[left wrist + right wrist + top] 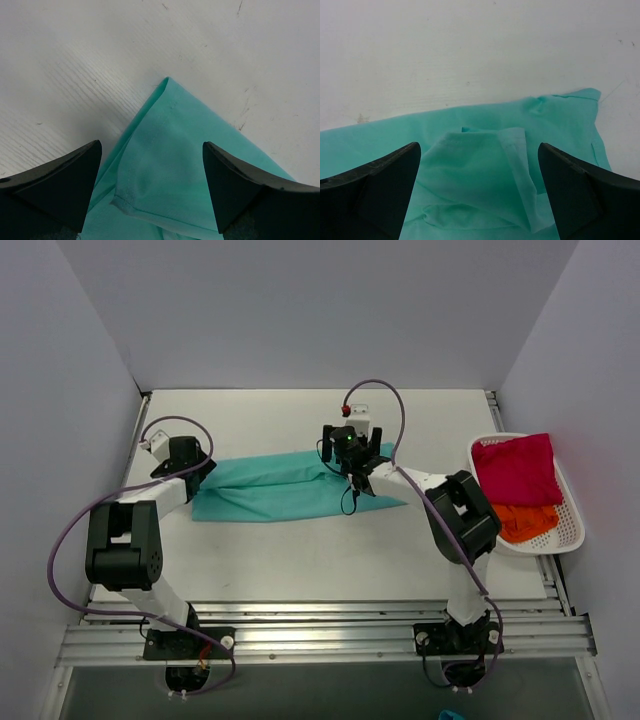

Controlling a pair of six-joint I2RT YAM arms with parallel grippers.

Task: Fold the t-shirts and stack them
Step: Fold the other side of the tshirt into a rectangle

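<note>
T-shirt (270, 490) of soft teal cotton, a long folded band, lies under left hand (150, 150) and right hand (479, 150), both released.

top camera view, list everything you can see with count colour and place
teal t-shirt: one, teal, folded into a long strip across the middle of the table
crimson-pink t-shirt: one, crimson-pink, in the basket, lying partly over the orange one
orange t-shirt: one, orange, in the near part of the basket
basket: one, white mesh, right edge of the table
table: one, white
left gripper: one, black, open, at the strip's left end
right gripper: one, black, open, over the strip's right part
</note>
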